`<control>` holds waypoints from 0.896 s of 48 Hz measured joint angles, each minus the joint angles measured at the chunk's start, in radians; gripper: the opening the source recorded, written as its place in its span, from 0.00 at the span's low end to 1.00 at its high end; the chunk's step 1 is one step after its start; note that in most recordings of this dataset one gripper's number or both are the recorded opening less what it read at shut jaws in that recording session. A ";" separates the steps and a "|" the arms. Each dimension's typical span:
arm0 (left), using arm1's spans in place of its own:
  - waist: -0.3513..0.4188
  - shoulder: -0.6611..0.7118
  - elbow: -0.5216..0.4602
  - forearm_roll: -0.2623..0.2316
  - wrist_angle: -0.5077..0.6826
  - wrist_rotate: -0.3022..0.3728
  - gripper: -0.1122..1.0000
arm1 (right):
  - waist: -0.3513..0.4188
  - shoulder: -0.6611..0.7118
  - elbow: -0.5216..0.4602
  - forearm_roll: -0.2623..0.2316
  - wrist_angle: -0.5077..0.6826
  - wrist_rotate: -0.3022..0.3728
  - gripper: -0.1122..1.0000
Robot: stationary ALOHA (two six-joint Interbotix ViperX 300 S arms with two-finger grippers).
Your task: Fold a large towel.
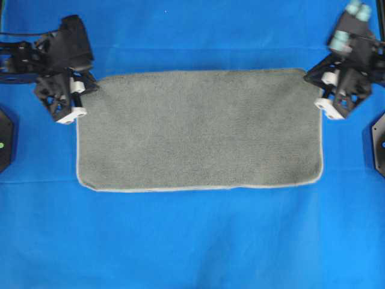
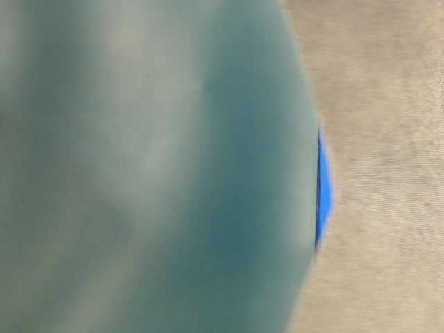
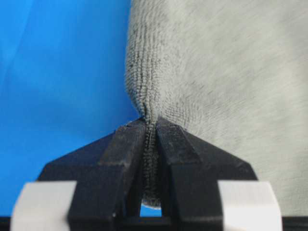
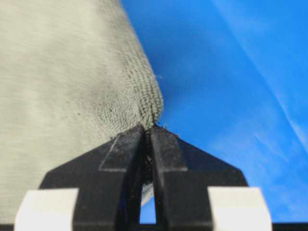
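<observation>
A: Where is the towel [image 1: 198,129] lying?

B: It is spread across the middle of the blue cloth [image 1: 192,241] with its far corners held up, long side running left to right, pale hem along the near edge.

A: And why are the arms sitting at its far corners?

B: The left gripper [image 3: 150,126] is pinching the far-left corner and the right gripper [image 4: 148,129] the far-right one (both clamped tight on the terry), probably so the far edge can be carried over evenly.

I read this as a robotics lab bench: a bright blue cloth surface [image 1: 192,241] covers the whole worktop, and black arm base plates [image 1: 378,143] sit at its left and right edges. I see no household furnishings.
</observation>
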 measured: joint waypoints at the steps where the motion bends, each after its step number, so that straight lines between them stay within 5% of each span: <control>1: -0.012 -0.025 -0.005 0.000 0.008 -0.009 0.13 | 0.009 -0.026 -0.002 0.006 0.009 0.002 0.13; 12: -0.144 -0.261 -0.034 0.000 0.029 -0.103 0.13 | 0.097 -0.288 -0.025 0.069 0.046 0.049 0.13; 22: -0.210 -0.285 -0.034 0.000 0.018 -0.187 0.13 | 0.097 -0.313 -0.031 0.063 0.037 0.066 0.13; 28: -0.284 -0.255 -0.034 0.000 -0.058 -0.235 0.13 | 0.017 -0.291 -0.038 0.051 -0.008 0.077 0.13; 43: -0.511 -0.008 -0.137 0.000 -0.380 -0.227 0.13 | -0.247 -0.146 -0.101 0.044 -0.166 0.058 0.13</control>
